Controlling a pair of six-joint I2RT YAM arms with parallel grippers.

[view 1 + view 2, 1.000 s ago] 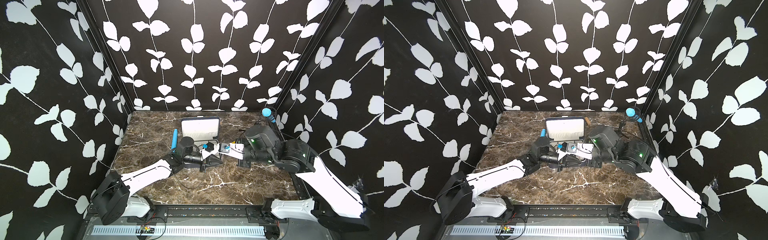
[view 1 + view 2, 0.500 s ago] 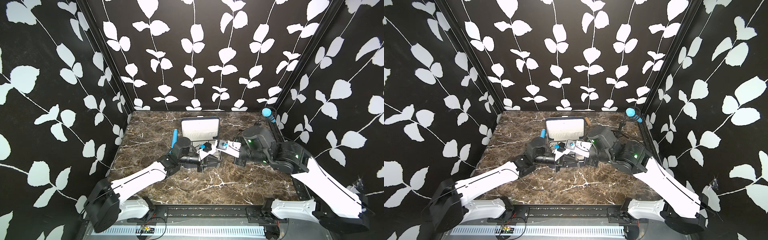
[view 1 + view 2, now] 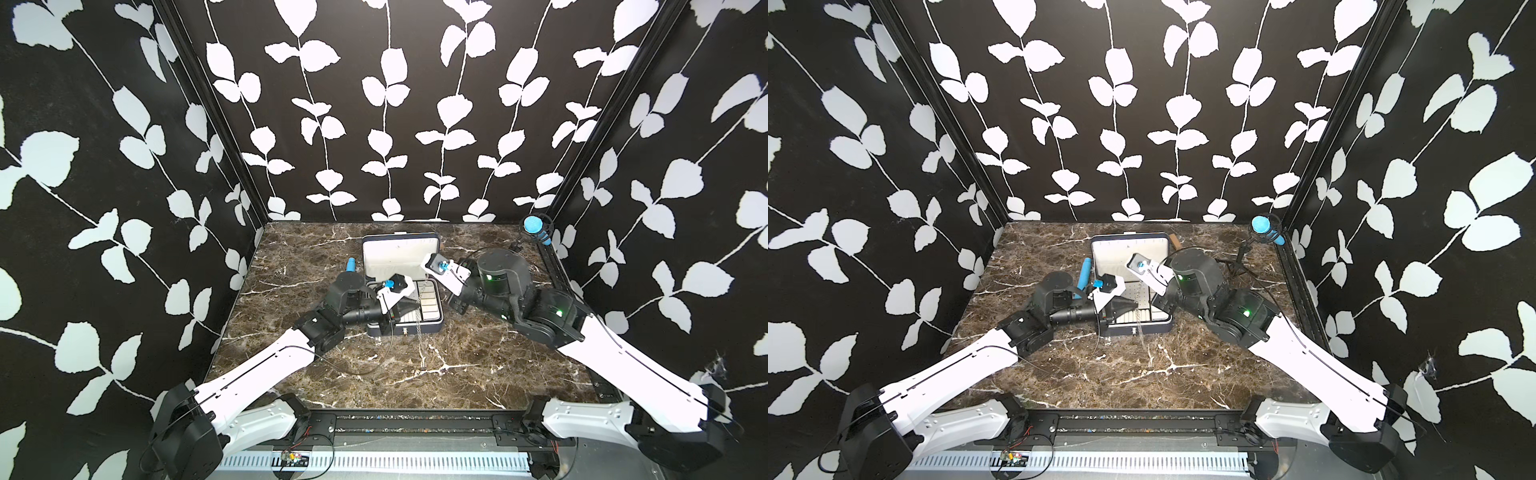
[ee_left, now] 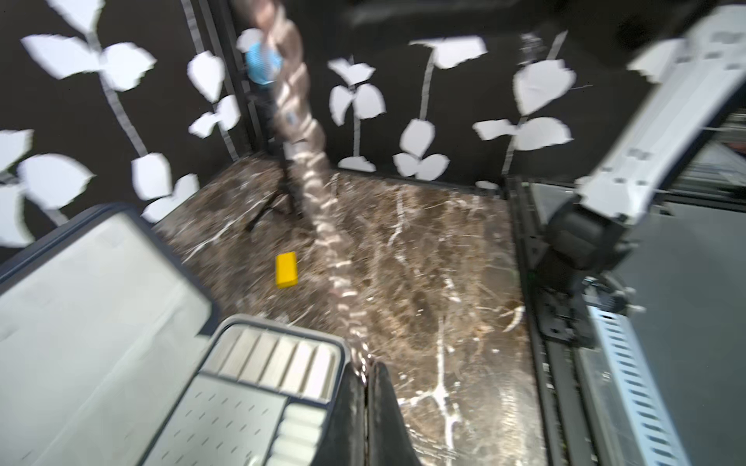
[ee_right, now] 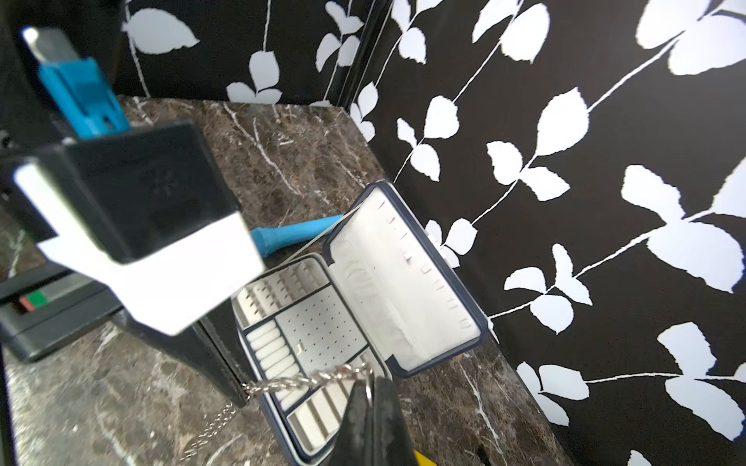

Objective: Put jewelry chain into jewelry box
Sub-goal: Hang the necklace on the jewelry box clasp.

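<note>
Jewelry chain point(image 5: 306, 379) spans left hand point(image 4: 366, 377) to right hand point(image 5: 369, 389) — over the jewelry box point(image 5: 403, 290).

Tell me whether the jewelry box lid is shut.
No, the jewelry box lid stands open, showing its white lining and compartments.

The jewelry chain point(image 4: 310, 187) is a blurred streak, seemingly edge-cropped like the jewelry box point(image 4: 89, 306).

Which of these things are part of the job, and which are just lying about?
Part of the job: jewelry chain, pinched by the left gripper and right gripper; open jewelry box.
Lying about: yellow block; blue stick-shaped tool beside the box; blue-tipped microphone on its tripod.
</note>
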